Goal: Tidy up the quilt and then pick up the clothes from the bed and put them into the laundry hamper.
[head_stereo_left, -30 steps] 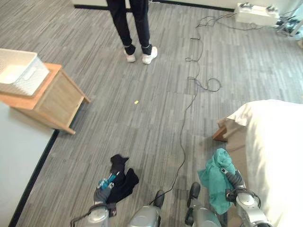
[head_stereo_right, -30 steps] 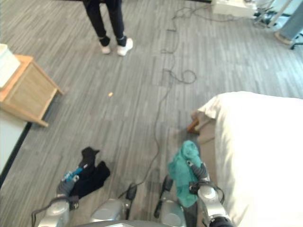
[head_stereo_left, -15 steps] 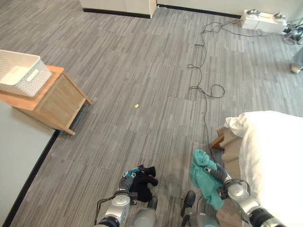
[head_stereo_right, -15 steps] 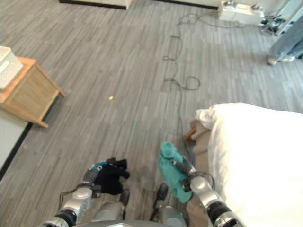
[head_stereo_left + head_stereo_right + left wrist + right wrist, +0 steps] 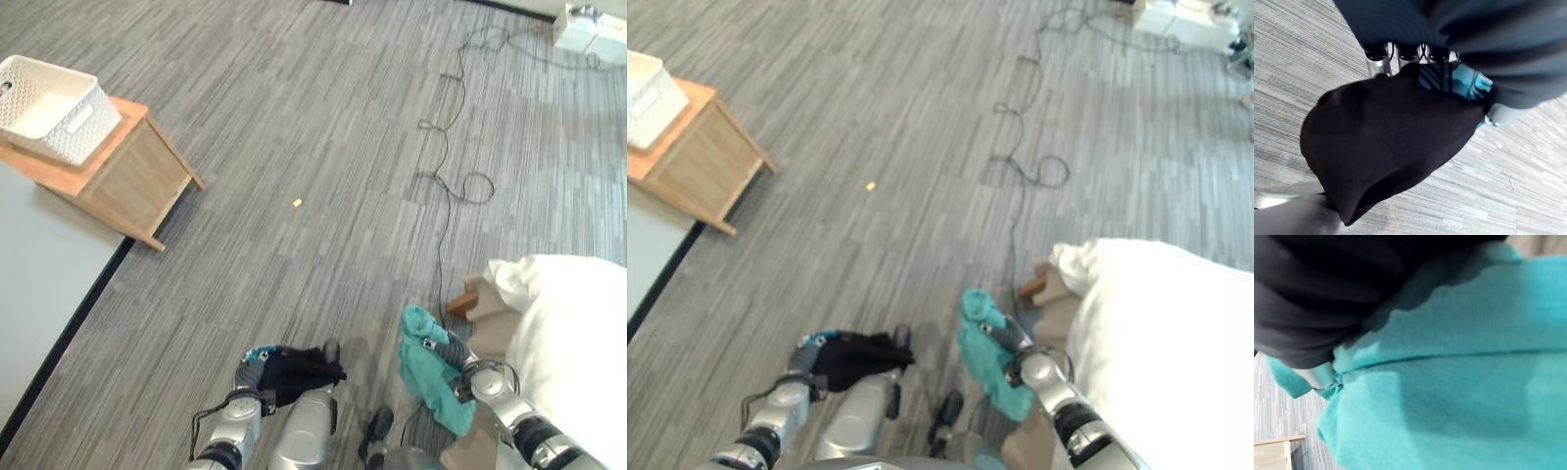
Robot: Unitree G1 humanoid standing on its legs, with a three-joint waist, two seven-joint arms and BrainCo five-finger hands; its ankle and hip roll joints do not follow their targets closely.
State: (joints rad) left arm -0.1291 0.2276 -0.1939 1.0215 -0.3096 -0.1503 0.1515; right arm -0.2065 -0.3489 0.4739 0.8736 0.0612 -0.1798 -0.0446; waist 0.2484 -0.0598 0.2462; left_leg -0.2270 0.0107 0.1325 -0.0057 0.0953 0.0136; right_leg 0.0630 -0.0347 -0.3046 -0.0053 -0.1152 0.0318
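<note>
With the left hand (image 5: pixel 247 370) clenched on a crumpled black garment (image 5: pixel 294 370) and the right hand (image 5: pixel 458 364) clamped on a teal cloth (image 5: pixel 427 367), carry both steadily — bundled high, off the floor — to the white woven-plastic hamper (image 5: pixel 54 108) on the wooden cabinet (image 5: pixel 127 184) far left.

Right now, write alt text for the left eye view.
The robot's left hand grips a black garment and its right hand a teal garment, above grey plank flooring. A white laundry basket sits on a wooden stand far left; the white quilt lies right.
</note>
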